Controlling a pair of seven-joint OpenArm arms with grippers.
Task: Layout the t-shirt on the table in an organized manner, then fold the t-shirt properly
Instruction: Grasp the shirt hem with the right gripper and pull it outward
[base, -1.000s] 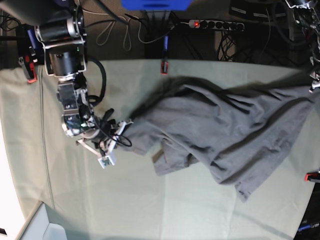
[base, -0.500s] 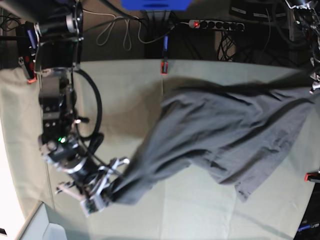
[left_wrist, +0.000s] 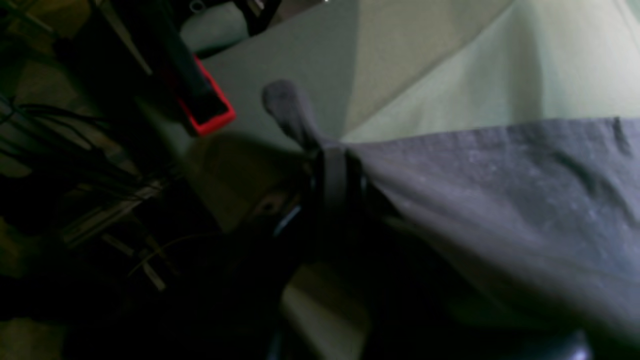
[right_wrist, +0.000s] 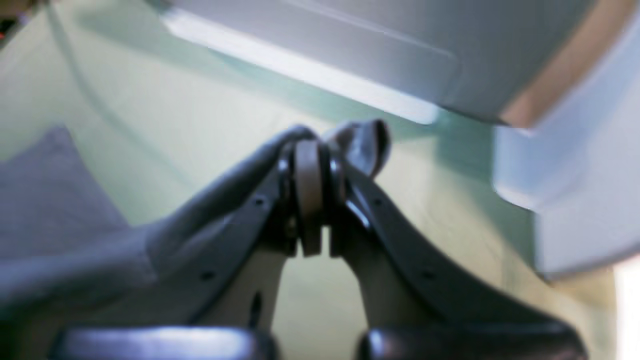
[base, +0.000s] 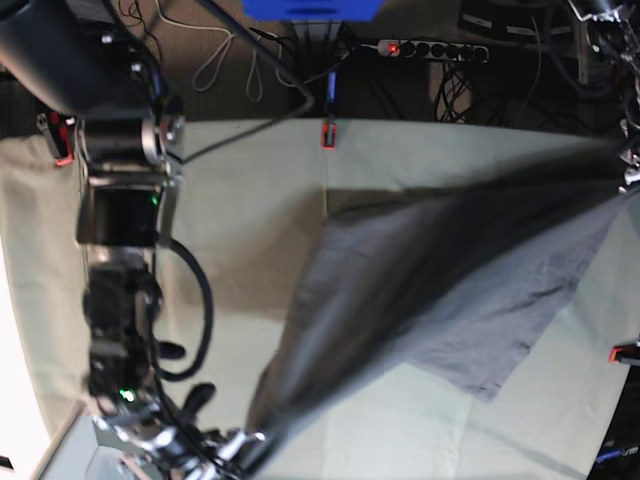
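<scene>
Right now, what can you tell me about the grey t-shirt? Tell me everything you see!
The t-shirt is dark grey, soft, wrinkled cloth. It is stretched out between two robot hands, partly lifted over the pale green table. The right hand is shut on one bunched edge near the table's front corner. The left hand is shut on another edge at the far side, with a little tuft poking past it. Its lower part looks to lie on the table.

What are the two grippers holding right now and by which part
Both hold the t-shirt. The right gripper and the left gripper each pinch a bunched bit of its edge; which part cannot be told.
</scene>
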